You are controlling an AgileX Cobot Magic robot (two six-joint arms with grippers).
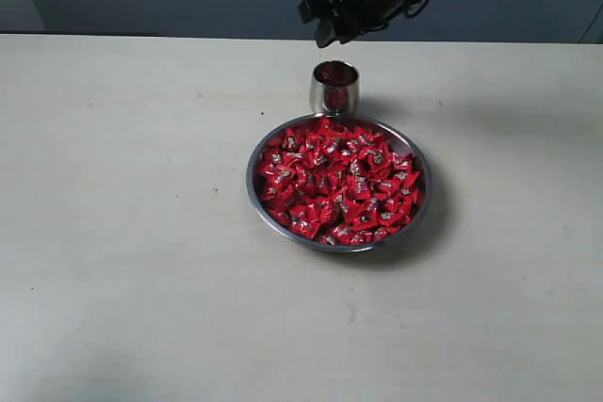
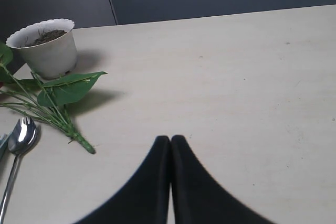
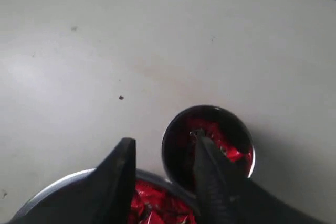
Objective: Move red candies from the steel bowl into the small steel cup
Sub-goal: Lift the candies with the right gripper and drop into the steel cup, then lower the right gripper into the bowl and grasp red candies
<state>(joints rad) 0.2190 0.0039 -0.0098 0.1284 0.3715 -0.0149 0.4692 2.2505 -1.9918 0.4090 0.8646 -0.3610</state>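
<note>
Right gripper [image 3: 163,141] hangs over the small shiny steel cylindrical cup [image 1: 334,88], jaws well apart, nothing between them. The cup has some red in it, and the wrist view shows at least a couple of wrappers inside. The rest of the small red foil-wrapped candies with pinched ends [image 1: 334,181] are heaped in the wide shallow shiny steel bowl [image 1: 251,176], which sits on the pale table [image 1: 113,233] just beside the cup. Whether the rims touch cannot be told.

Left gripper [image 2: 170,144] has its fingers pressed together and is empty, off by a white plant pot [image 2: 47,51].

Handling, as a judgement:
- The candies look light, with slick, crinkly foil.
- The loose pile will likely shift under a probe.
- Best to pinch one off the top of the heap, across its plump middle and not the pointed ends.
- The cup looks light and tippy, so the fingers should stay clear of its rim.
</note>
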